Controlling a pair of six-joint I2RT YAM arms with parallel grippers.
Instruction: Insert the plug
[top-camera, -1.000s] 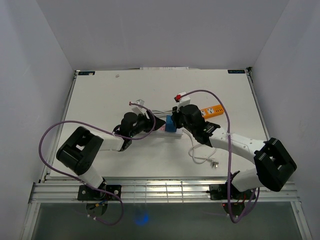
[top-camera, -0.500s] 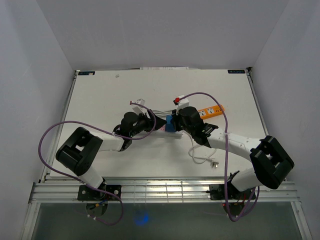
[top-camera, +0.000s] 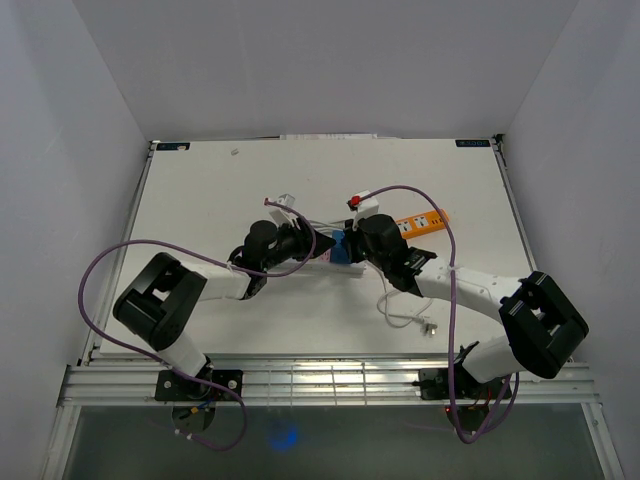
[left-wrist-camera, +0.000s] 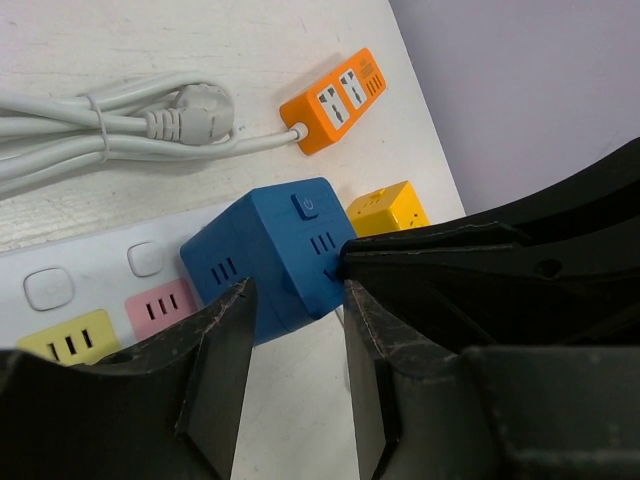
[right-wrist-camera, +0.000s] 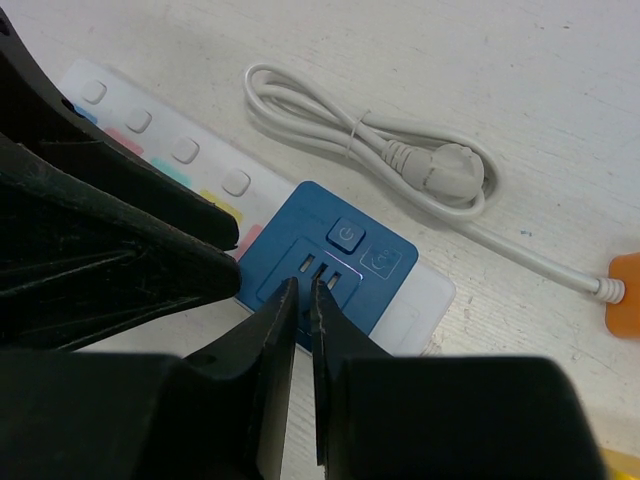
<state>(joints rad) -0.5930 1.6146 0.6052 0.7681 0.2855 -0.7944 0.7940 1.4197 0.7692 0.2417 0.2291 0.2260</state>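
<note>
The blue cube plug (left-wrist-camera: 275, 250) stands on the right end of a white power strip (left-wrist-camera: 90, 300) with pink and yellow sockets. My left gripper (left-wrist-camera: 297, 300) is open, and its fingertips straddle the cube's near lower corner with a gap still showing. From the other side my right gripper (right-wrist-camera: 300, 292) is shut with nothing in it, its tips over the socket face on top of the cube (right-wrist-camera: 340, 265). In the top view both grippers meet at the cube (top-camera: 341, 247) in the middle of the table.
An orange power strip (left-wrist-camera: 335, 100) lies beyond the cube, and its bundled white cable and plug (left-wrist-camera: 190, 110) run leftward. A yellow cube (left-wrist-camera: 385, 210) sits to the right of the blue one. Another loose white cable (top-camera: 405, 315) lies near the right arm.
The left gripper's jaws have narrowed and it has shifted slightly farther from the bases. The right arm was already at the cube a second ago and has since barely moved.
</note>
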